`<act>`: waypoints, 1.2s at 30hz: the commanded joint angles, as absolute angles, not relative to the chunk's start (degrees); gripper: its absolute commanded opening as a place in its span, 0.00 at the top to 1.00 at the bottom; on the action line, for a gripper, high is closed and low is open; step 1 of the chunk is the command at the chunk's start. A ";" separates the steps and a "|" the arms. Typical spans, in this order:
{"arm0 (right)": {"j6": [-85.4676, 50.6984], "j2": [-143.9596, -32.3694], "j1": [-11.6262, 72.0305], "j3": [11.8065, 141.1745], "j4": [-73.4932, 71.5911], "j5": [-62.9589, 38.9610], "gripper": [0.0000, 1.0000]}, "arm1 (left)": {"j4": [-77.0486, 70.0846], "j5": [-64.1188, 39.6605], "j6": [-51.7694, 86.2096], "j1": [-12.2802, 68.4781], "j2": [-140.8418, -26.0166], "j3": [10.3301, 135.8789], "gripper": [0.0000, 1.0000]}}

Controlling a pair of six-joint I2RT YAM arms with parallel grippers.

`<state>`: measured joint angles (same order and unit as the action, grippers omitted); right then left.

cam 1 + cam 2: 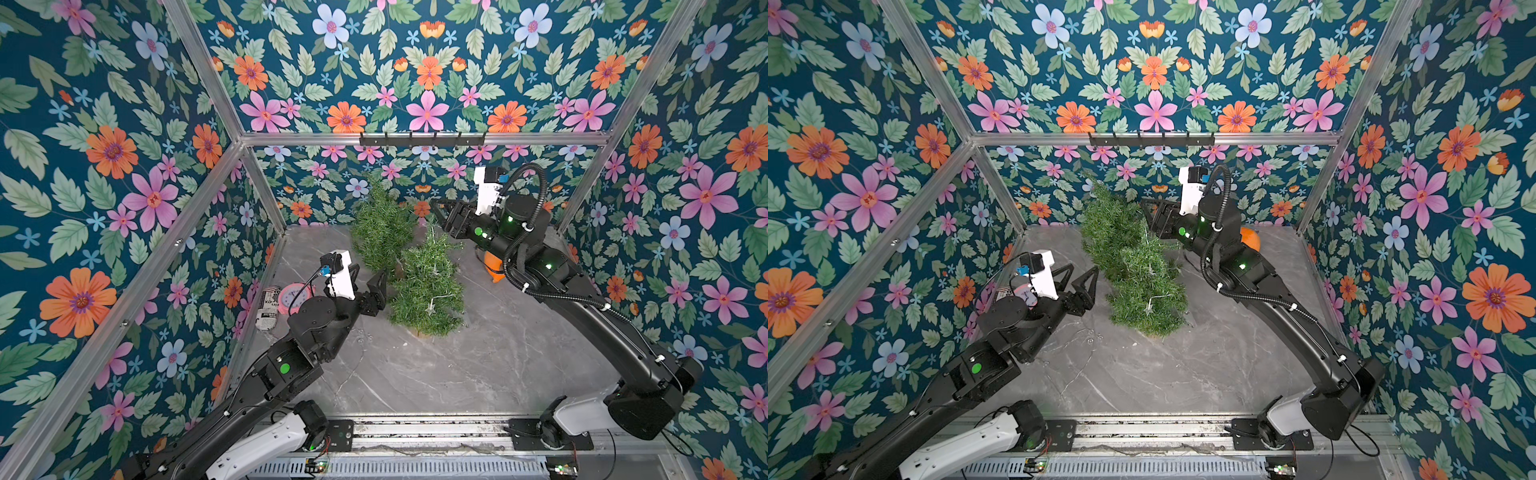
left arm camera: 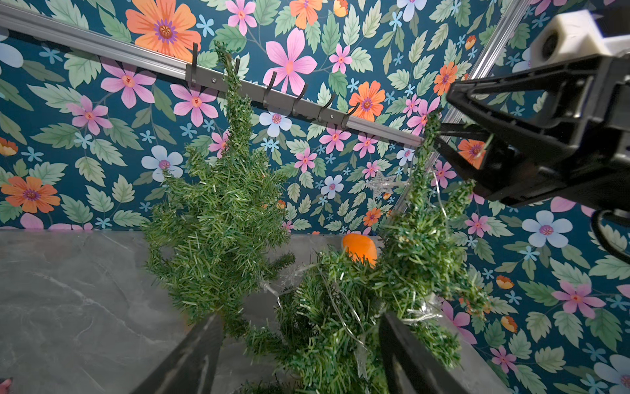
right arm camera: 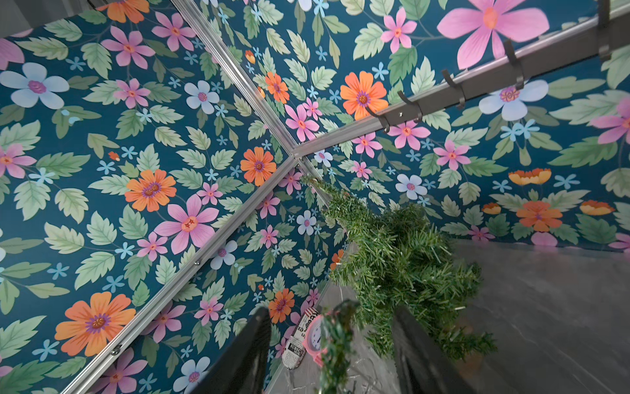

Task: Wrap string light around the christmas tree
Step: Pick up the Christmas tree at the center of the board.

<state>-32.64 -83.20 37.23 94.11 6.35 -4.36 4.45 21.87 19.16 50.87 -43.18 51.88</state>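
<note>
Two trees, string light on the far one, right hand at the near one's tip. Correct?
Not quite. The string light is on the near tree, not the far tree: a top view shows its stars and wire there. The right hand is at the near tip, as you said.

Looks like a robot lab test cell, not anyone's home: a boxy aluminium frame (image 1: 291, 138) skinned in floral wallpaper panels (image 1: 104, 166), with a grey marble-look tabletop (image 1: 457, 374). The left arm (image 1: 257, 395) and right arm (image 1: 602, 332) are bolted to a metal rail (image 1: 428, 432) along the near edge.
</note>
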 commanded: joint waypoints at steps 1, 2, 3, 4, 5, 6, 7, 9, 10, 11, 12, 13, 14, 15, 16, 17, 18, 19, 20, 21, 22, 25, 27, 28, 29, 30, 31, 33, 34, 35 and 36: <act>-34.68 -84.45 37.28 95.10 6.22 -5.74 0.45 | 5.04 21.61 20.10 50.80 -43.07 52.04 0.26; -34.71 -84.76 37.34 95.22 5.95 -5.80 0.45 | 4.84 21.75 20.08 50.80 -43.11 51.94 0.26; -34.80 -85.18 37.29 95.50 5.80 -6.00 0.47 | 4.83 21.75 20.00 50.81 -43.24 52.03 0.26; -34.74 -85.59 37.35 95.79 5.79 -6.30 0.50 | 4.83 21.90 20.04 50.80 -43.40 52.03 0.26; -34.56 -85.84 37.30 96.11 5.71 -6.49 0.53 | 4.83 21.89 19.96 50.80 -43.50 52.14 0.26; -34.54 -86.02 37.27 96.21 5.54 -6.67 0.56 | 4.92 21.75 20.01 50.80 -43.66 52.42 0.27; -34.54 -86.04 37.28 96.21 5.38 -6.85 0.60 | 5.09 21.58 19.96 50.80 -43.77 52.68 0.27; -34.30 -85.97 37.32 96.07 4.93 -7.25 0.69 | 5.49 21.30 20.09 50.80 -43.86 52.90 0.28; -34.28 -85.87 37.30 95.98 4.78 -7.39 0.73 | 5.54 21.34 20.12 50.80 -43.82 52.82 0.28; -34.28 -85.80 37.33 95.89 4.67 -7.47 0.76 | 5.69 21.36 20.14 50.80 -43.77 52.82 0.28; -34.07 -85.74 37.32 95.76 4.50 -7.71 0.81 | 5.86 21.46 20.27 50.80 -43.68 52.75 0.28; -33.85 -85.71 37.29 95.70 4.30 -7.90 0.86 | 5.97 21.55 20.40 50.81 -43.60 52.65 0.28; -33.71 -85.56 37.34 95.69 4.20 -7.91 0.91 | 5.98 21.66 20.41 50.80 -43.52 52.56 0.29; -33.62 -85.39 37.35 95.71 3.93 -7.91 0.97 | 5.95 21.67 20.48 50.80 -43.46 52.56 0.28; -33.37 -85.19 37.35 95.66 3.34 -7.98 1.00 | 5.98 21.63 20.61 50.76 -43.43 52.56 0.29; -33.00 -85.04 37.35 95.65 2.81 -8.15 1.00 | 5.97 21.68 20.70 50.80 -43.42 52.54 0.28; -32.50 -84.84 37.30 95.74 2.43 -8.22 1.00 | 5.98 21.55 20.67 50.81 -43.42 52.60 0.29; -31.92 -84.55 37.35 95.96 2.37 -7.81 1.00 | 5.98 21.58 20.66 50.81 -43.42 52.65 0.29; -31.38 -84.27 37.35 96.25 2.41 -7.12 1.00 | 5.91 21.61 20.58 50.80 -43.54 52.65 0.28; -30.68 -83.90 37.34 96.74 2.85 -6.19 1.00 | 5.97 21.65 20.52 50.81 -43.58 52.69 0.29; -29.67 -83.47 37.32 97.37 3.36 -4.99 1.00 | 6.06 21.74 20.48 50.80 -43.57 52.73 0.29; -26.57 -81.99 37.35 99.00 4.28 -1.67 1.00 | 5.98 21.93 20.48 50.76 -43.59 52.73 0.28; -24.30 -80.87 37.34 99.40 4.22 0.28 1.00 | 5.76 21.99 20.62 50.80 -43.67 52.73 0.28; -23.45 -80.29 37.30 99.42 4.21 1.24 1.00 | 5.59 22.08 20.70 50.80 -43.68 52.63 0.28; -22.68 -79.73 37.32 99.56 4.22 2.15 1.00 | 5.46 22.06 20.62 50.81 -43.72 52.56 0.29; -21.53 -79.26 37.35 99.60 4.14 2.90 1.00 | 5.32 22.16 20.65 50.80 -43.84 52.56 0.29; -20.14 -78.66 37.27 99.63 4.13 3.94 1.00 | 5.32 22.26 20.59 50.80 -43.94 52.56 0.29; -17.95 -77.60 37.28 99.56 4.06 6.26 1.00 | 5.36 22.32 20.49 50.80 -44.20 52.62 0.29; -16.61 -76.99 37.20 99.45 4.03 7.48 1.00 | 5.31 22.34 20.48 50.80 -44.29 52.65 0.29; -15.30 -76.48 37.25 99.34 4.02 8.62 1.00 | 5.27 22.37 20.42 50.80 -44.34 52.68 0.29; -14.00 -75.90 37.17 99.19 3.91 9.81 1.00 | 5.27 22.40 20.45 50.80 -44.38 52.65 0.29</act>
